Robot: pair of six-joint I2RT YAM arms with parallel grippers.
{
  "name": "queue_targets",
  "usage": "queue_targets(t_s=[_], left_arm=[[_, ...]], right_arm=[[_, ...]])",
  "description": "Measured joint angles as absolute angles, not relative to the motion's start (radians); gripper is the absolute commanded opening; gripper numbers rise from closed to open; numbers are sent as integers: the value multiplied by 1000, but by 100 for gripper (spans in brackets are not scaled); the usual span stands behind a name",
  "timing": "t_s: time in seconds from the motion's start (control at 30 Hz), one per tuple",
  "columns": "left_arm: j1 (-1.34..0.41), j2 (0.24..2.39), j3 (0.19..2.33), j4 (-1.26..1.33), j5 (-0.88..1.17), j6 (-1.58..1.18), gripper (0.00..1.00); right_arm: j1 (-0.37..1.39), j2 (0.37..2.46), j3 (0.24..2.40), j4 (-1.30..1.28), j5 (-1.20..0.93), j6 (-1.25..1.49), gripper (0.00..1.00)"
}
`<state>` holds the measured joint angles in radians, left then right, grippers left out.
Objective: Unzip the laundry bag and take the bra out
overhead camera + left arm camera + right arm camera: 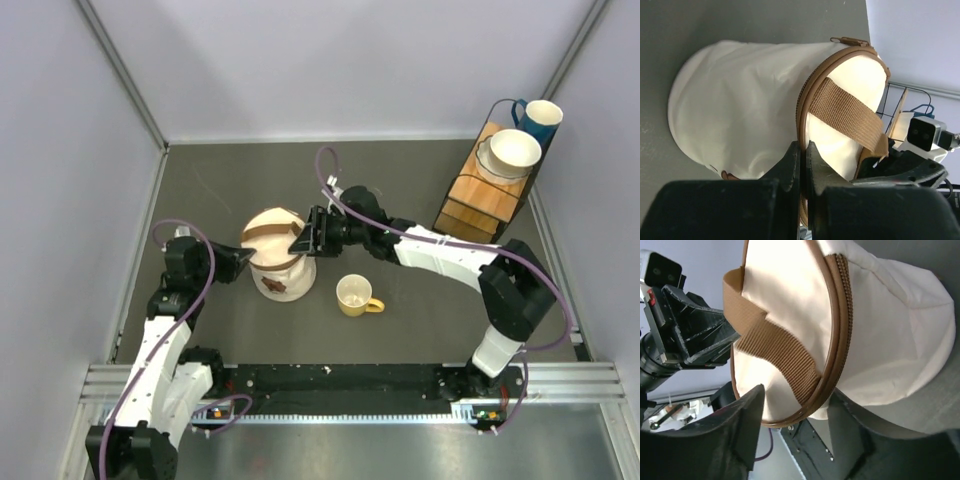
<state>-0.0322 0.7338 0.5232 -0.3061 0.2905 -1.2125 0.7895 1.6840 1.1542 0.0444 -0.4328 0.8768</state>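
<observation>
The cream-white laundry bag point(278, 258) stands upright on the dark table, its brown strap point(268, 232) running across the top. From the left, my left gripper point(248, 258) is shut on the bag's brown rim trim point(803, 107), which runs down between the pressed fingers point(790, 160). From the right, my right gripper point(300, 240) stands open. In the right wrist view it point(800, 407) straddles the bag's zipped rim point(835, 340), one finger over the top face and one beside the side wall. The zipper point(844, 300) looks closed. The bra is hidden.
A yellow mug point(357, 296) sits just right of the bag, near the front. At the back right a wooden rack point(482, 195) carries a white bowl point(513, 151) and a blue mug point(541, 119). Grey walls enclose the table on three sides.
</observation>
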Motion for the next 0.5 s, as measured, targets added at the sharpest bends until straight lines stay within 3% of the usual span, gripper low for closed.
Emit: queue_targets(t_s=[0.03, 0.07, 0.1, 0.27, 0.5], left_arm=[[-33, 734, 522, -307, 291, -1214, 20], [-33, 733, 522, -307, 294, -1211, 30], [-33, 733, 522, -308, 295, -1206, 60], [-35, 759, 584, -410, 277, -1092, 96], [-15, 788, 815, -509, 247, -823, 99]], right_arm=[[799, 1686, 1154, 45, -426, 881, 25], [802, 1686, 1154, 44, -420, 875, 0], [802, 1686, 1156, 41, -412, 875, 0], [770, 1731, 1241, -1, -443, 837, 0], [653, 1856, 1438, -127, -744, 621, 0]])
